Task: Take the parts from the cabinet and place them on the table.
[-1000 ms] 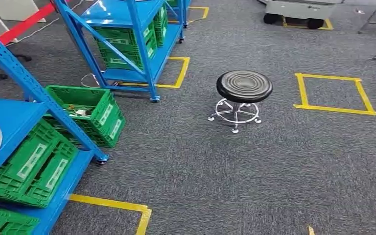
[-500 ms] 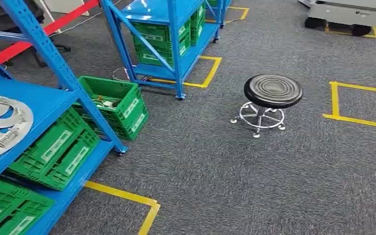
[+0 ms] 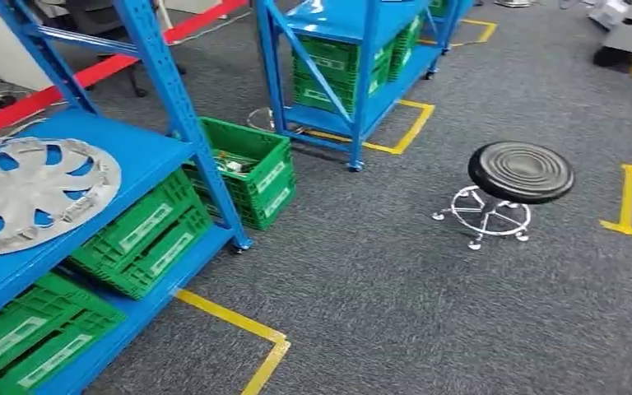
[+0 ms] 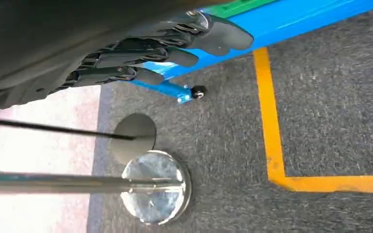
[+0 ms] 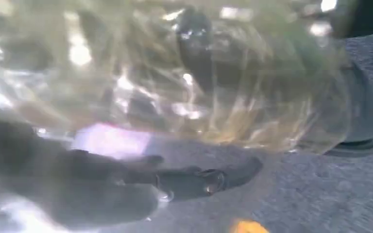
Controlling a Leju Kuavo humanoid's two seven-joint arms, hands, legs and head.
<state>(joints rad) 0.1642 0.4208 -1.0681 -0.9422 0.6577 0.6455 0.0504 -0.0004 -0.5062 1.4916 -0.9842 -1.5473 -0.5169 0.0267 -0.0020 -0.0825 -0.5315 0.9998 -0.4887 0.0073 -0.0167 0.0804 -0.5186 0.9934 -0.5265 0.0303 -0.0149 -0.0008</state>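
Observation:
A silver wheel cover lies flat on the blue cabinet shelf at the left of the head view. My left hand hangs above the carpet, its dark fingers loosely extended with nothing in them. In the blurred right wrist view a large clear, glossy part with dark pieces inside lies close across my right hand. Its dark fingers reach out just under the part and seem to hold it.
Green crates fill the cabinet's lower shelves; another green crate stands on the floor beside it. A second blue rack is farther back. A black stool stands on the carpet at right. Yellow tape marks the floor. A stanchion base is near my left hand.
The whole head picture has shifted right as the camera turned left. The cabinet shelf with the wheel cover now shows much more fully.

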